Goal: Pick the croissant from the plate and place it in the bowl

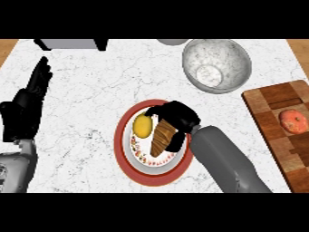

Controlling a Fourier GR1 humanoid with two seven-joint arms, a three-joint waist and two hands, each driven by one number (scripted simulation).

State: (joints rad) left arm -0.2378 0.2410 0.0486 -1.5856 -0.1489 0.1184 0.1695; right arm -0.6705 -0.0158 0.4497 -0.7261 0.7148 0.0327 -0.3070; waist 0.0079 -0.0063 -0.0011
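Note:
A brown croissant [161, 139] lies on the red-rimmed plate [154, 177] at the counter's middle front, next to a yellow round fruit [142, 125]. My right hand [177, 116] is over the plate, fingers and thumb curled around the croissant's upper part, hiding some of it. The croissant still rests on the plate. A grey marbled bowl [217, 65] stands at the back right, with nothing in it. My left hand [31, 97] rests at the left edge, fingers straight and pointing away, holding nothing.
A wooden cutting board [297, 149] lies at the right edge with an orange-red round fruit [293, 121] on it. A grey appliance [70, 44] stands at the back left. A grey object [173, 41] peeks in at the back middle.

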